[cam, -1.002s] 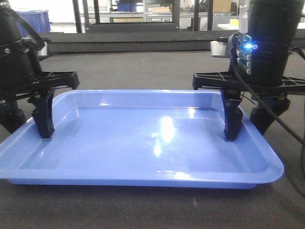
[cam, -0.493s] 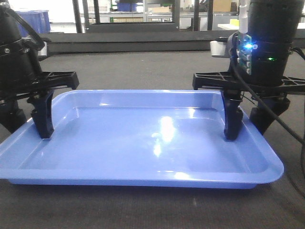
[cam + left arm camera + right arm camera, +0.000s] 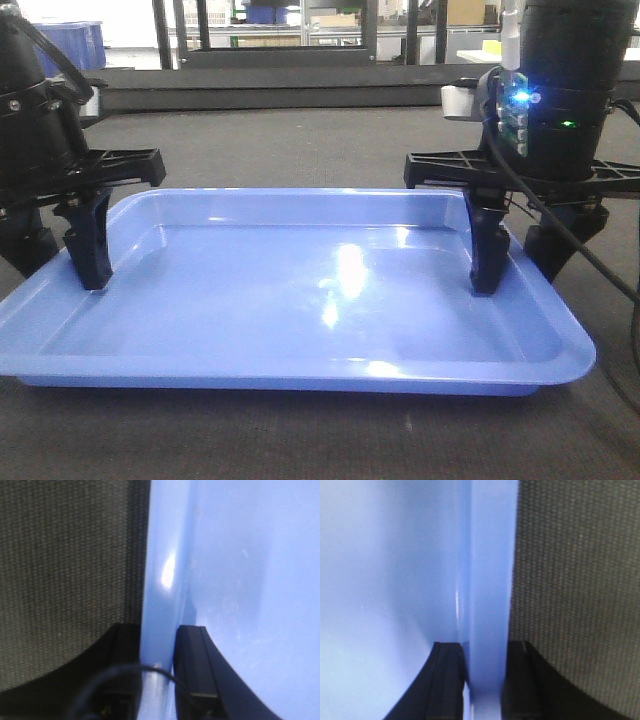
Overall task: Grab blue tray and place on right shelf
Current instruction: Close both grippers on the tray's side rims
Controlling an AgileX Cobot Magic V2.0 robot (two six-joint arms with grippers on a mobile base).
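The blue tray (image 3: 300, 300) is seen lying flat on the dark woven tabletop (image 3: 300, 150), near the camera, its long sides running left to right. It is straddled at both short ends. The left hand (image 3: 60, 272) is set over the left rim, and the right hand (image 3: 520, 275) over the right rim. In each case one finger is planted inside the tray and the other outside it. In the left wrist view the rolled rim is shown caught between two black fingers (image 3: 192, 665), with no gap to be made out on either side. The same is shown in the right wrist view, where the rim is flanked closely by the fingers (image 3: 447, 680). Both hands are therefore judged to be pinching the rim. The tray is not yet raised, since its underside appears to rest on the tabletop. The grasping step is judged complete and the lift is next. An even, level rise by both arms is called for, so that the thin rim is not twisted or pulled from either pinch, followed by a carry to the right. The right shelf cannot be identified here; only distant racks (image 3: 270, 30) and a darker blue bin (image 3: 75, 45) are seen at the far side.
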